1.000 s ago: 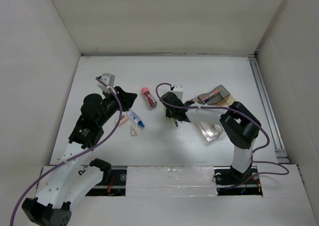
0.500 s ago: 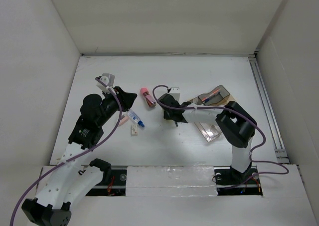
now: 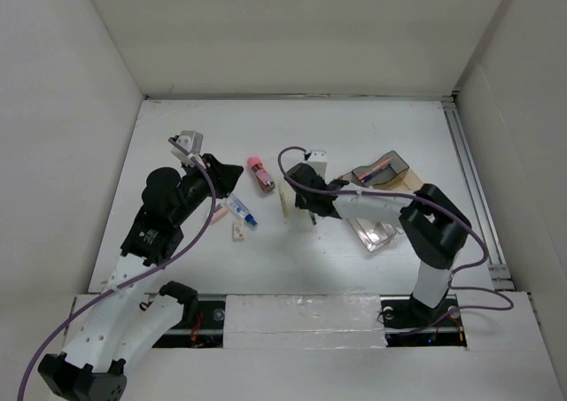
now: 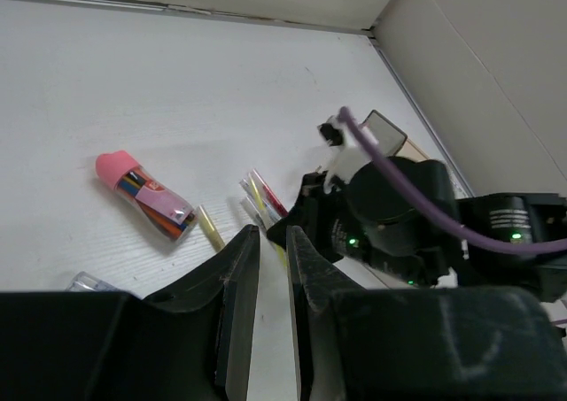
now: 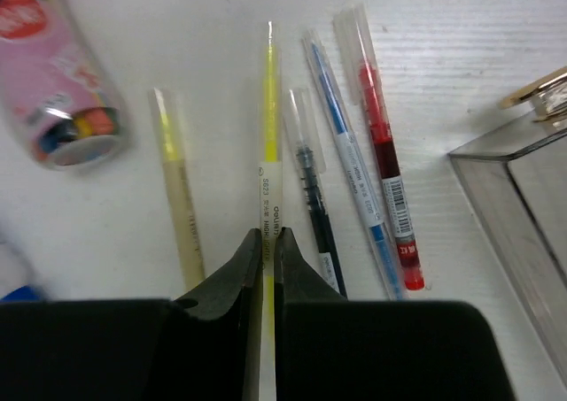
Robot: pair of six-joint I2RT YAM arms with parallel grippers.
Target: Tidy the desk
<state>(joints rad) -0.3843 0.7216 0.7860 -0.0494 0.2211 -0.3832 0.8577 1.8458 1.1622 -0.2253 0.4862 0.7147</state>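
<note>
Tidying of the desk (image 3: 354, 127), a broad matte white tabletop walled in white, is judged to be at an early stage. Most items lie loose at its middle, and only a reddish pen and a blue pen can be made out inside the smoky plastic tray (image 3: 396, 162) on the right.

In the right wrist view, five slim pens are laid side by side on the bare surface: a pale yellow pen (image 5: 175, 184), a yellow highlighter (image 5: 269, 127), a black pen (image 5: 312, 184), a blue pen (image 5: 345, 162) and a red pen (image 5: 383, 144). All have clear, glossy caps.

The right gripper (image 5: 267, 235) is clamped on the near end of the yellow highlighter, with its dark fingers pressed to either side. Lifting this pen and carrying it to a tray is judged to be the step in hand. The other four pens are untouched.

A stubby pink tube (image 5: 44, 73) with coloured contents lies to the left of the pens. The corner of a transparent, hard-edged tray (image 5: 523, 197) is seen at the right.

The left gripper (image 4: 272, 233) is held above the desk with its jaws narrowly parted and nothing between them. Near it, a small blue-capped tube (image 3: 241, 211) and a tiny white piece (image 3: 237, 231) are left to be sorted.
</note>
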